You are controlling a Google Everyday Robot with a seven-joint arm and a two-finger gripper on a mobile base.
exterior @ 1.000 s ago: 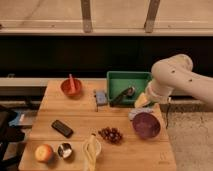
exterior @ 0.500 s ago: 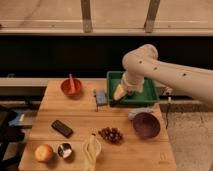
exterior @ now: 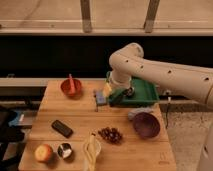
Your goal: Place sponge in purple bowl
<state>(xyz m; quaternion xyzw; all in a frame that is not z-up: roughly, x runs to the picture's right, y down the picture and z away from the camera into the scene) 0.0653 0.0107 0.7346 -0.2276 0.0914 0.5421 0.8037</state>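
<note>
Claw (exterior: pixel 106 93) spread wide, gripping nothing, over sponge (exterior: pixel 101 99), purple bowl (exterior: pixel 146 125) apart, orange bowl (exterior: pixel 65 90) holding stick (exterior: pixel 71 81)

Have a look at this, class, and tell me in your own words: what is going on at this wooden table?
A robot arm reaches in from the right, across the green tray. Its gripper, jaws open, is over the sponge, which lies on the table between the orange-red bowl and the tray. Whether it touches the sponge cannot be told. The purple bowl stands at the front right with no sponge in it, so the placing is not yet done.
</note>
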